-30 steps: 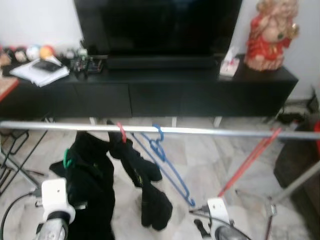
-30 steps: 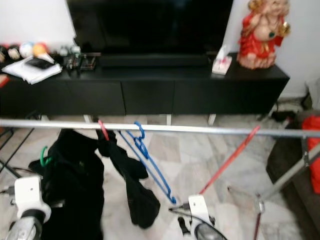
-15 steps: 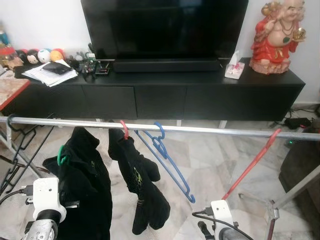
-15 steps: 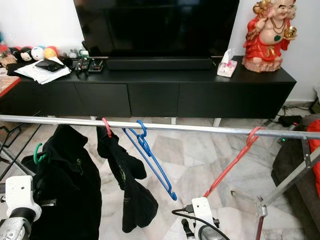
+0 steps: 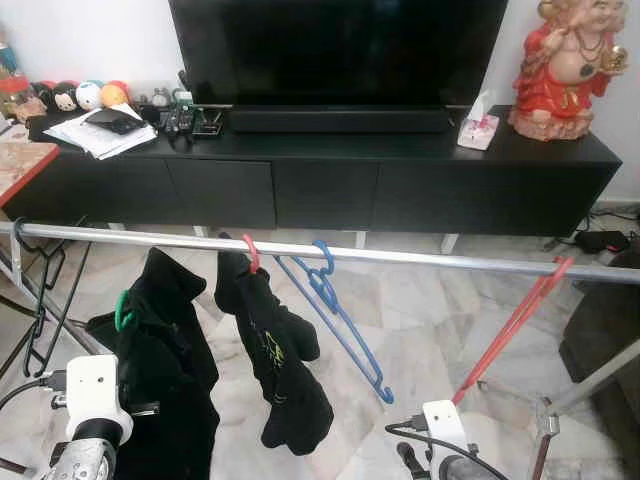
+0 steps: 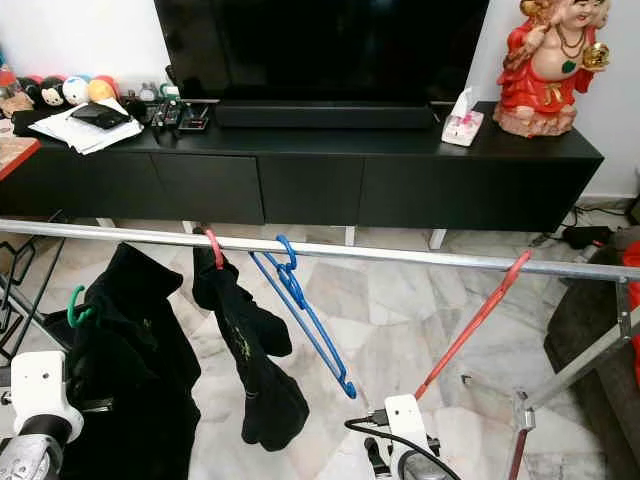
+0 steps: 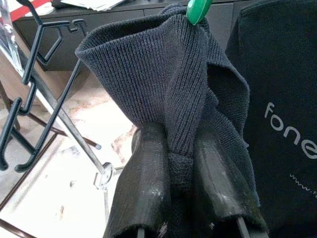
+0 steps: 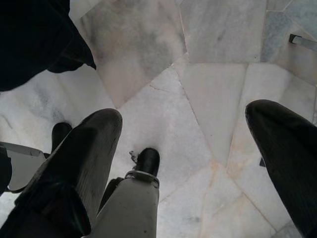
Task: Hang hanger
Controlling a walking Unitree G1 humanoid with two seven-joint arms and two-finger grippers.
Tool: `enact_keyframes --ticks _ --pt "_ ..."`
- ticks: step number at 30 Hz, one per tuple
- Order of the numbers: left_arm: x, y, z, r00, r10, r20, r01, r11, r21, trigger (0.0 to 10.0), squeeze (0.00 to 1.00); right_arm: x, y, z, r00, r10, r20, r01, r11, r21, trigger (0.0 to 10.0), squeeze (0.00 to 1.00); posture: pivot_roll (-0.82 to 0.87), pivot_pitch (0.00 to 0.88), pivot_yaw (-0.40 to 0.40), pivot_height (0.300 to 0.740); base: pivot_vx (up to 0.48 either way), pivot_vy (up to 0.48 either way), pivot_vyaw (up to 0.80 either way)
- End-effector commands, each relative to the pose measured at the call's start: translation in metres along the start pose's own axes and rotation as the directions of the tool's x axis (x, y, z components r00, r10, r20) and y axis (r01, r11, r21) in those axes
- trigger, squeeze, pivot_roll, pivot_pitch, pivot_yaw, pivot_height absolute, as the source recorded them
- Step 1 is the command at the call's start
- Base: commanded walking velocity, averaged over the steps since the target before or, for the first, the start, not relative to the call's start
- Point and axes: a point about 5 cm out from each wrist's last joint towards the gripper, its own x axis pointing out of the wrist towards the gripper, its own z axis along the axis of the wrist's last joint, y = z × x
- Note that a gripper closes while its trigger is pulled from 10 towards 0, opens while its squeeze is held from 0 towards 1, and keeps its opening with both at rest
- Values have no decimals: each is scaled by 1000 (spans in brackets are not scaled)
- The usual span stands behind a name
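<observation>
A silver rail (image 5: 430, 258) runs across in front of me. On it hang a pink hanger (image 5: 248, 252) with a black garment (image 5: 275, 360), an empty blue hanger (image 5: 336, 312) and, at the right, a slanting red hanger (image 5: 512, 325). Below the rail on the left is a dark knitted garment (image 5: 165, 370) on a green hanger (image 5: 122, 312), whose hook is off the rail. My left gripper (image 7: 178, 135) is shut on a fold of this garment just under the green hook (image 7: 198, 9). My right gripper (image 8: 185, 115) is open, low over the marble floor, holding nothing.
Behind the rail stands a black TV console (image 5: 400, 185) with a TV (image 5: 340, 50), a red statue (image 5: 572, 65), a tissue box (image 5: 478, 130) and papers (image 5: 100, 130). Black hangers hang on the rail at the left; the rail's grey legs (image 5: 590, 385) and dark furniture (image 5: 605, 330) are right.
The camera has shifted and the picture has sharpened, so the rail's left end now sits a little higher in view. Both arms have moved a little; the hanging things keep their places.
</observation>
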Motion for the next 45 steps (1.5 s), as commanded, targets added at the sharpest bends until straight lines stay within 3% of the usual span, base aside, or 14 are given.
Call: enact_keyframes --ticks 1,6,9,22,38,45 --pt "2 2 6 1000 7 28 -7 1000 5 10000 0 0 0 1 1000 1 2 -1 1000 0 10000 0 -48 0 31 740 0 0 0" --pt "3 4 7 1000 1 29 -1 1000 10 10000 0 0 0 1 1000 1 2 -1 1000 -1 10000 0 -48 0 31 740 0 0 0" --pt "7 -15 11 995 -81 55 82 996 -18 10000 0 0 1 0 1000 4 6 -4 1000 -15 10000 0 -55 0 41 740 0 0 0" --pt "8 -16 13 994 -88 60 90 996 -23 10000 0 0 1 1 1000 5 7 -4 1000 -16 10000 0 -55 0 42 740 0 0 0" --pt "10 -19 14 993 -100 60 101 995 -21 10000 0 0 1 1 1000 7 7 -7 1000 -18 10000 0 -54 0 43 740 0 276 0" --pt "10 -22 14 991 -118 60 119 993 -10 10000 0 0 1 1 1000 8 6 -8 1000 -21 10000 0 -53 0 42 740 0 0 0"
